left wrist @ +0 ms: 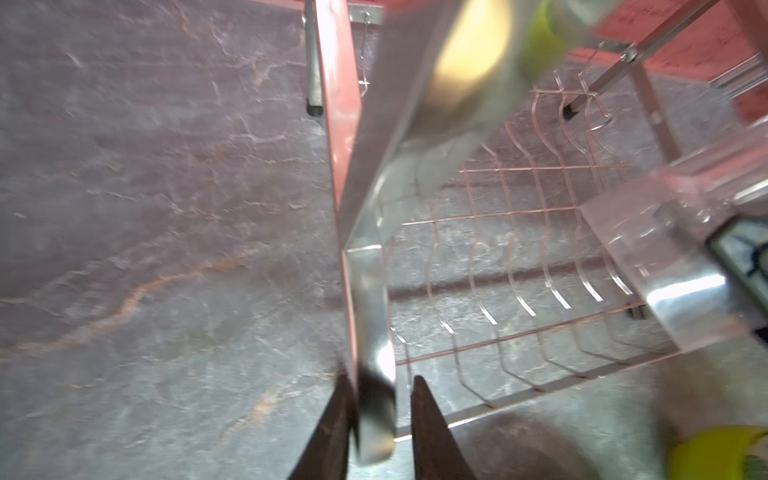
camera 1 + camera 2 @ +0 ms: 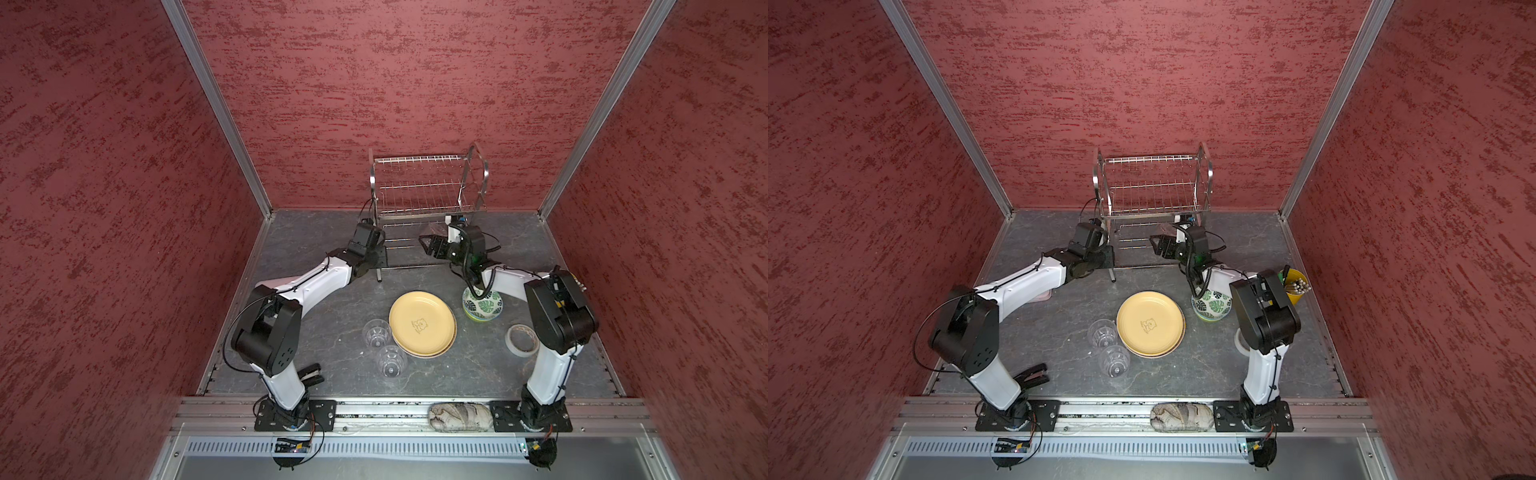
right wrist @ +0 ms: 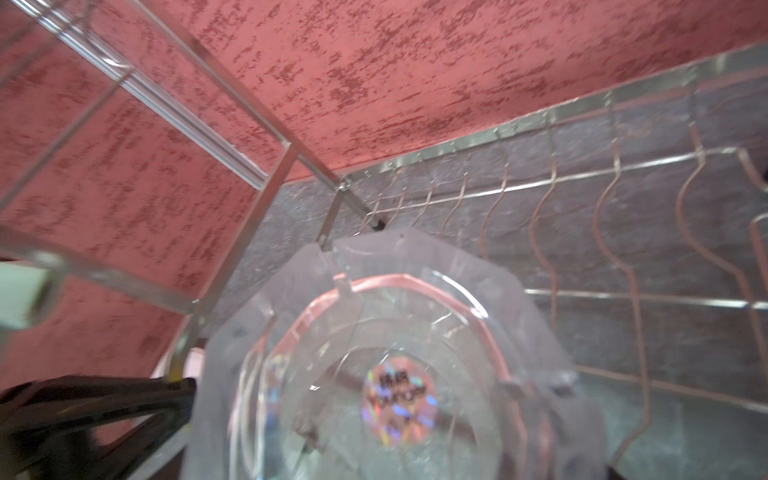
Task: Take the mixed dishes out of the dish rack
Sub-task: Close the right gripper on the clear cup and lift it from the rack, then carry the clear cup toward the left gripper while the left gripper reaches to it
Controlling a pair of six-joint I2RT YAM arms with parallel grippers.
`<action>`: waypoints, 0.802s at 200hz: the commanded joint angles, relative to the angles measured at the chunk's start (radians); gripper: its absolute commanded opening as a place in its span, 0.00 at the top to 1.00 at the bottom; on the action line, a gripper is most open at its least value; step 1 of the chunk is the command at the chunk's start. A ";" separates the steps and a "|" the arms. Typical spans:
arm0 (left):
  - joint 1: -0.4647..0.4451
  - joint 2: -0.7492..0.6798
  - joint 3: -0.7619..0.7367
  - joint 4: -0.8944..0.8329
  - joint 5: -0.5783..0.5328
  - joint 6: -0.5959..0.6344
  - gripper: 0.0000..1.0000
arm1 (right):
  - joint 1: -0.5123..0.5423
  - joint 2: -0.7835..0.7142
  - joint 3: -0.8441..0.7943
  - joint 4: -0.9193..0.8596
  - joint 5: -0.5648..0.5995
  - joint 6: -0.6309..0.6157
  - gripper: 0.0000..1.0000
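The dish rack (image 2: 419,187) (image 2: 1150,183) stands at the back with its upper tier bare. My left gripper (image 1: 378,399) is open around the steel strap of the rack's left side frame (image 1: 370,291); one finger touches it and the other stands apart. My right gripper (image 3: 395,432) (image 2: 430,243) holds a clear tumbler (image 3: 374,353) (image 2: 432,227) at the right end of the lower tier. On the table lie the bear plate (image 2: 422,324) on top of other plates, two tumblers (image 2: 377,332) (image 2: 391,360), and the green-leaf bowl (image 2: 484,307) inside the lime-green bowl (image 2: 478,319).
A tape roll (image 2: 521,338) lies by the right arm's base. The yellow bucket (image 2: 1293,286) of utensils stands behind that arm. A pink box (image 2: 1044,296) shows under the left arm. A black tool (image 2: 311,374) lies front left, a patterned bundle (image 2: 459,415) on the front rail.
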 commanded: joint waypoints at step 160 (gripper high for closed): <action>-0.244 -0.428 -0.177 -0.080 -0.135 -0.103 0.21 | 0.083 -0.461 -0.329 0.188 -0.050 0.249 0.67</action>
